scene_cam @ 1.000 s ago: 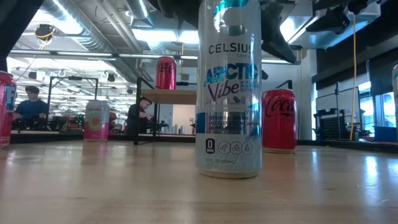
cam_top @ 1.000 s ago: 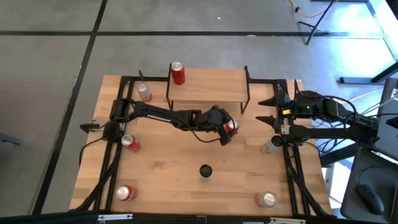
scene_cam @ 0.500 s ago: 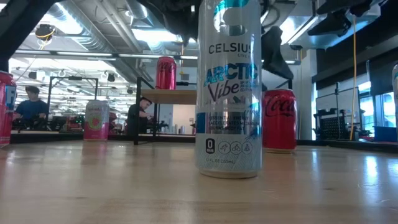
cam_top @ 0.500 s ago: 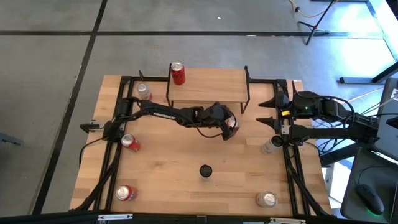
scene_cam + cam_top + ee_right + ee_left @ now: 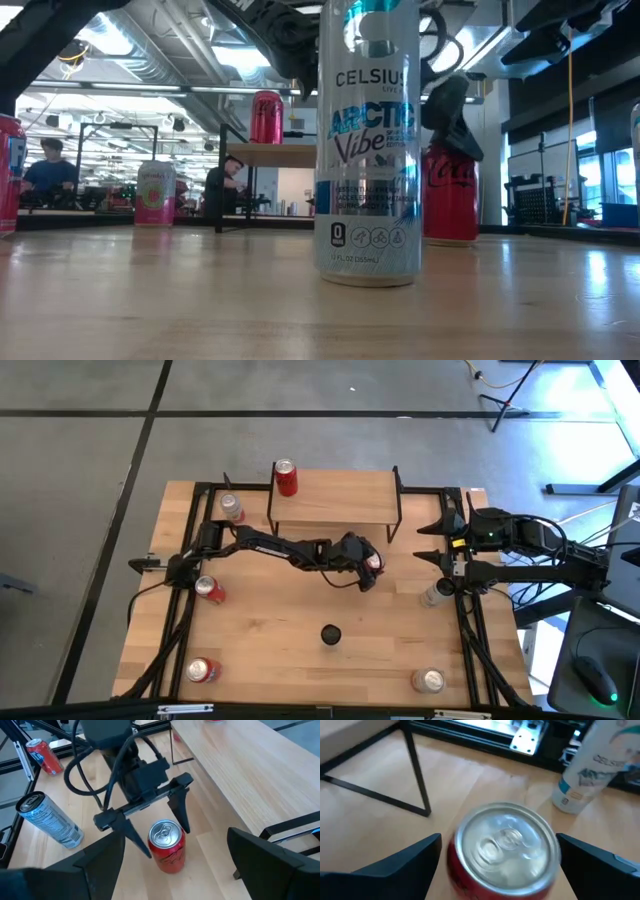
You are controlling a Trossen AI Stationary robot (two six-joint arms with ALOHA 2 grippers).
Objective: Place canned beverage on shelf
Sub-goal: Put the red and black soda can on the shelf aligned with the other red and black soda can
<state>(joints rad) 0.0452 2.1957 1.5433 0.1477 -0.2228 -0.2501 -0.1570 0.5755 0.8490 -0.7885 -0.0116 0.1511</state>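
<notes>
A red cola can point(image 5: 374, 563) stands upright on the table in front of the shelf point(image 5: 340, 498); it also shows in the left wrist view point(image 5: 502, 845) and the right wrist view point(image 5: 168, 845). My left gripper point(image 5: 366, 570) is open, with one finger on each side of the can's upper part point(image 5: 165, 832), slanting down from the table's left; I see no touch. Another red can point(image 5: 285, 477) stands on the shelf's left end. My right gripper point(image 5: 432, 538) waits open at the table's right side, well above the table.
A tall Celsius can point(image 5: 368, 150) stands in the middle near the front, another point(image 5: 435, 593) at the right. Other cans stand at far left point(image 5: 232, 508), left point(image 5: 208, 589), near left point(image 5: 202, 670) and near right point(image 5: 428, 680). The shelf's black legs point(image 5: 417, 775) stand just beyond the cola can.
My left gripper has come down toward the red cola can, staying open. In the low view its finger has sunk from the top of the picture to the can's upper part. The can has not moved.
</notes>
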